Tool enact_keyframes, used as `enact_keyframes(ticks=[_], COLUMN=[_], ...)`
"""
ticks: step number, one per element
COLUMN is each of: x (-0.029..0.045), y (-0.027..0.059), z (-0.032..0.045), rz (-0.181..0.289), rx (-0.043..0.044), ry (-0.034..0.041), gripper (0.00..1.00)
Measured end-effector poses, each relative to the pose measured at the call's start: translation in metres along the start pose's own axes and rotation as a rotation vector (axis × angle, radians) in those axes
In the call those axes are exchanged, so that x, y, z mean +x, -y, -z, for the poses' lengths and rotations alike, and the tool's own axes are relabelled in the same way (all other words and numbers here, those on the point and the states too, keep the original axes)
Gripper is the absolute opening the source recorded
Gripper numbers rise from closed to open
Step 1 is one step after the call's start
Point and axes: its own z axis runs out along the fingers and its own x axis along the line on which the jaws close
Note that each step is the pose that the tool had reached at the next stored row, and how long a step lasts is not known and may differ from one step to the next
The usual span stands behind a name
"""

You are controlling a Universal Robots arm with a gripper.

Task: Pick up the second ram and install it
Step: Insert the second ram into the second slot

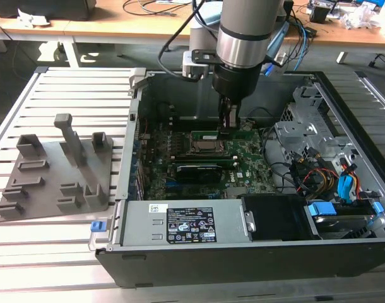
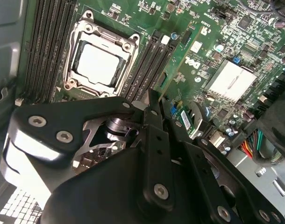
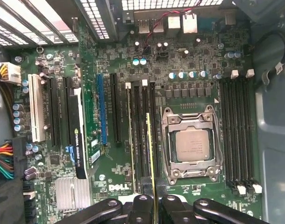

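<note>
In the exterior view, the gripper reaches down inside the open computer case, over the motherboard. In the first wrist view its fingers are closed on the second ram, held edge-on over the memory slots beside the processor socket. In the second wrist view the stick stands among those slots.

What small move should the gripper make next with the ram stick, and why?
Probably a slow, straight push down into the slot. In the first wrist view the gripper is shut on the second ram, which stands on edge along the memory slots beside the processor socket. Whether it is already seated cannot be told.
</note>
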Motion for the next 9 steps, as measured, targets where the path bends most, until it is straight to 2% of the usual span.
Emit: enact_keyframes(ticks=[3, 9], x=[0.0000, 0.0000], y=[0.0000, 0.0001], z=[-0.0037, -0.0170], rz=[0.000, 0.000], rx=[0.0000, 0.0000], ry=[-0.0001, -0.0001], gripper=[0.14, 0.14])
